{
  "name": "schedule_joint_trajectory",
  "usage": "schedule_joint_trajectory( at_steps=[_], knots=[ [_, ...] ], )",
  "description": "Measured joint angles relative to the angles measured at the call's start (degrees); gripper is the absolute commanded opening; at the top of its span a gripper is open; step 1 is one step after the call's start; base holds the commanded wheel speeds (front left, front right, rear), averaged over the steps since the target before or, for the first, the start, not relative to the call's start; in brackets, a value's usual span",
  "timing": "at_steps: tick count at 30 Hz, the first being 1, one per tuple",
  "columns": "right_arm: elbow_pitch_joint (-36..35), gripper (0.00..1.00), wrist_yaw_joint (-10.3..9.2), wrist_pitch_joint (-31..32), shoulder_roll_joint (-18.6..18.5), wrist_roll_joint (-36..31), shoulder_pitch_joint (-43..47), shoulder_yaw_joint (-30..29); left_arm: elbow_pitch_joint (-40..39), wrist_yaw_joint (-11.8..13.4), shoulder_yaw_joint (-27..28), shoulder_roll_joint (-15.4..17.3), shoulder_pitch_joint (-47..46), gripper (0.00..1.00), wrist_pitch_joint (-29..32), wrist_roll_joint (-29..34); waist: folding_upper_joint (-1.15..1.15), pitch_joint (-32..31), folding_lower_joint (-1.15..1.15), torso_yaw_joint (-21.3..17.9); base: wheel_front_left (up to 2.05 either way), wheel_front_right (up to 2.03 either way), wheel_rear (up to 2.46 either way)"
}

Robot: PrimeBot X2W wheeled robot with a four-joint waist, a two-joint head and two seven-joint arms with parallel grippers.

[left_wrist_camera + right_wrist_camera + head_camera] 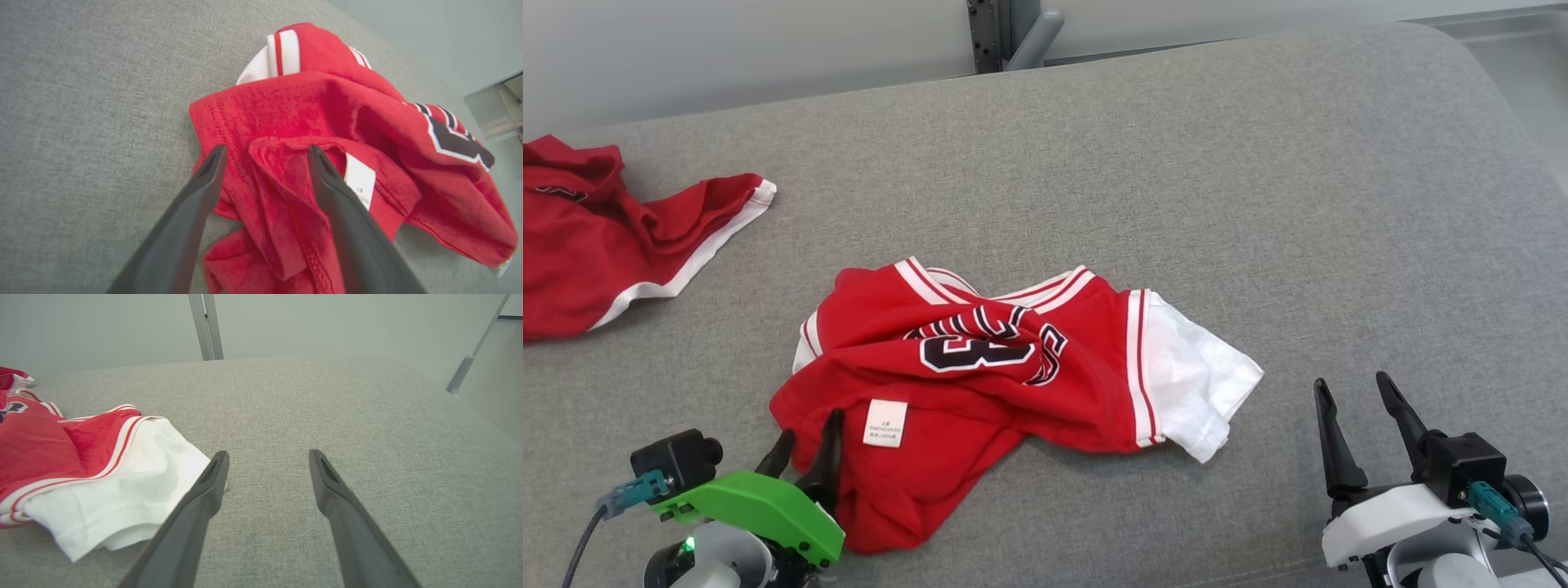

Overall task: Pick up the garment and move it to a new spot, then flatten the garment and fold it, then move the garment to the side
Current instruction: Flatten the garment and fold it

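A crumpled red garment [1013, 367] with white trim and a black number was seen lying on the grey surface [1217, 163], a little toward 7 o'clock of the middle in the head view. Its white sleeve [1201, 380] was spread out at the 3 o'clock end, and a white label [885, 423] was shown on a fold at the 7 o'clock end. The left end effector [809, 426] was placed at the garment's 7 o'clock corner with its jaws spread wide. In the left wrist view one finger was seen over the red cloth just beside the label and the other at the cloth's hemmed edge, with a fold of fabric lying between them and not pinched. Whether the tips were touching the cloth could not be told. The right end effector [1352, 380] was held at 4 o'clock of the garment, also wide open, over bare surface near the sleeve, and nothing was carried by it. A second red item [596, 245] with a white hem was heaped at 9 o'clock on the surface, well apart from the garment. A grey metal post [996, 33] was seen at 12 o'clock, beyond the far edge of the surface.
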Motion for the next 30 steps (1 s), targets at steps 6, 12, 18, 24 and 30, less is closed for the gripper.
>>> schedule_joint_trajectory(
  at_steps=[6,12,18,24,30],
  knots=[
    [0.18,1.00,0.00,0.00,0.01,0.02,-0.01,0.22,1.23,-1.89,1.35,-0.69,0.76,1.00,0.82,-3.27,0.00,0.18,0.00,-0.52,0.00,0.00,0.00],
    [0.16,1.00,0.00,0.00,0.05,0.04,-0.05,0.14,1.78,-4.42,1.48,-1.75,0.84,0.33,1.96,-5.00,0.00,0.42,0.00,-0.85,0.00,0.00,0.00],
    [0.18,1.00,0.00,0.00,0.09,0.04,-0.07,-0.03,2.64,-4.15,2.94,-1.64,0.42,0.00,-0.52,-3.68,0.00,0.58,0.00,-0.80,0.00,0.00,0.00],
    [0.26,1.00,0.00,0.00,0.19,0.09,-0.07,0.03,0.22,-2.63,5.44,0.09,-0.92,0.00,-2.23,-0.98,0.00,0.46,0.00,-0.58,0.00,0.00,0.00],
    [0.26,1.00,0.00,0.00,0.32,0.10,0.02,-0.46,-6.67,-0.93,7.40,2.16,-4.59,0.00,-3.07,4.23,0.00,0.07,0.00,0.00,0.00,0.00,0.00]
  ],
)
